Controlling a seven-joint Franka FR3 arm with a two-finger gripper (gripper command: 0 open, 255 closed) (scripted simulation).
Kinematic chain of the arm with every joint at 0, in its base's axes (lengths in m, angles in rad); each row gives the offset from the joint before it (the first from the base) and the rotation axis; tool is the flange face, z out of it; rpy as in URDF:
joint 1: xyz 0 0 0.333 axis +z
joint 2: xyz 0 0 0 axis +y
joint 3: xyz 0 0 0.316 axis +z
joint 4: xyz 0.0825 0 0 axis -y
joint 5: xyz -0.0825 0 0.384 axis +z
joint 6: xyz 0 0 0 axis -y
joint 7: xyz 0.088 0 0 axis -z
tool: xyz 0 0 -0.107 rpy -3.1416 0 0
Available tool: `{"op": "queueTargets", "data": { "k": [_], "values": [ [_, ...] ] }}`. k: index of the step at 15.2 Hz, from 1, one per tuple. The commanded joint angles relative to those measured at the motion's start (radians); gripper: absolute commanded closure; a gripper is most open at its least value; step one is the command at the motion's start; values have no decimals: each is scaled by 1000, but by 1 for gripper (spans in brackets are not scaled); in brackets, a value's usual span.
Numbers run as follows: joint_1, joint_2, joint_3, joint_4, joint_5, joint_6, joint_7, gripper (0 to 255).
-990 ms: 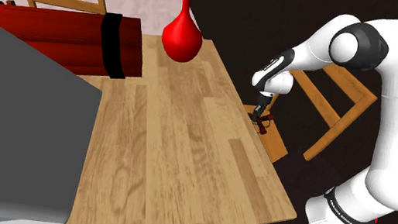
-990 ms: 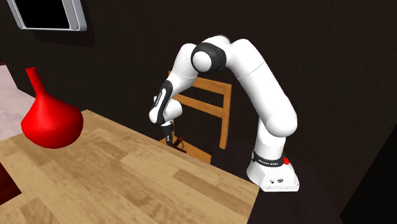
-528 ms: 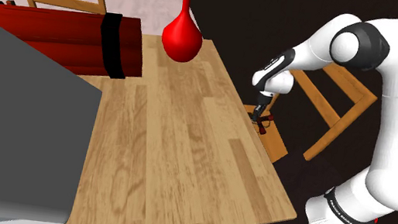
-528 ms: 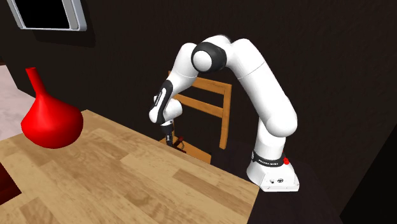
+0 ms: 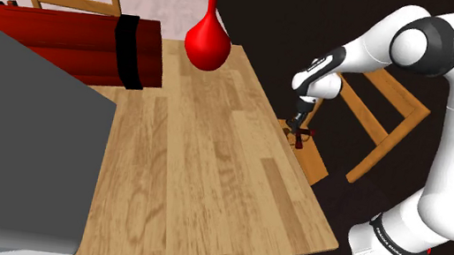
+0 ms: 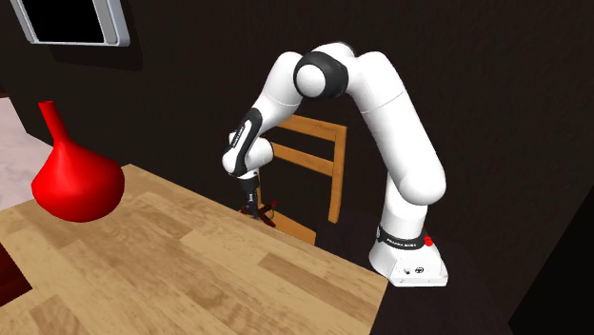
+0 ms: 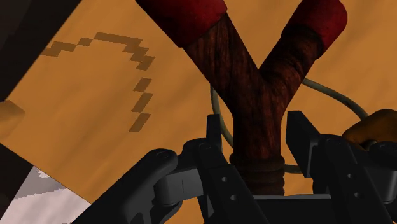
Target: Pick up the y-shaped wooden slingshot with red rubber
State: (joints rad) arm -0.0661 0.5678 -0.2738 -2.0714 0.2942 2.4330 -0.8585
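I judge that I am just before the grasp, at the point where the fingers should close. In the wrist view my gripper (image 7: 256, 124) is open around the slingshot (image 7: 253, 70). The two black fingers stand one on each side of the dark wooden handle, just under the place where it divides into two arms with red wrapping at their ends. As far as I can see, neither finger presses against it yet. The slingshot is not on the wooden surface (image 5: 203, 164). In the shoulder view it is right of the middle of the frame, just past the surface's right edge, over the seat of a wooden chair (image 5: 313, 162) that stands there. In the second exterior view the same place is near the middle of the frame, under my wrist. I cannot tell whether the slingshot is already free of the seat or rests on it; the orange-brown seat lies behind the fork and looks close. The next move, in my opinion, calls for closing the fingers firmly before a straight rise away from the seat, because the handle is narrow and could turn or slip between them. I should also avoid the chair's back and the surface's edge, which are both near.
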Motion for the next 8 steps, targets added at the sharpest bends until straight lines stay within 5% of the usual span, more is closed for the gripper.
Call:
{"op": "queueTargets", "data": {
  "k": [1, 8],
  "values": [
    [8, -25, -7, -7, -10, -17, 9, 255],
    [22, -85, -26, -17, -36, -65, 27, 255]
  ]
}}
